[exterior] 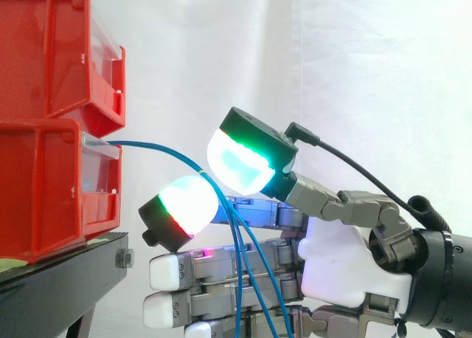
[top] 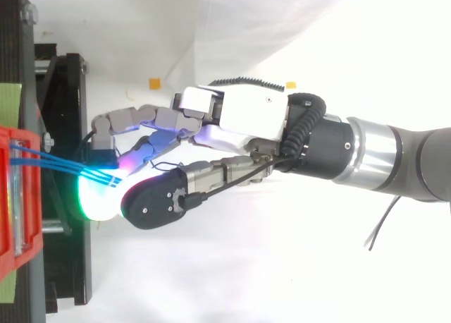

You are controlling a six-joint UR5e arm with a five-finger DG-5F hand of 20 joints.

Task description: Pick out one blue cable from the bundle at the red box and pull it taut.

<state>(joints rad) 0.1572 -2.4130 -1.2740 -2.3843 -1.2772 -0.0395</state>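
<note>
Blue cables (exterior: 158, 147) leave the front of the lower red bin (exterior: 44, 190) and run right in a shallow arc. In the top view three blue strands (top: 56, 165) fan from the red bin (top: 17, 196) toward the glowing pads. My hand (exterior: 346, 271) reaches in from the right, palm (top: 246, 115) level with the bin front. A green-cyan thumb pad (exterior: 240, 164) and a green-red fingertip (exterior: 188, 201) close together on the strands where they bend. Past the pinch the strands hang down (exterior: 247, 271) across the other fingers, which lie straight below.
A second red bin (exterior: 51, 50) is stacked on the lower one. Both rest on a black stand (exterior: 66, 271) whose edge lies just left of my fingertips. A white curtain hangs behind, with open space to the right of the bins.
</note>
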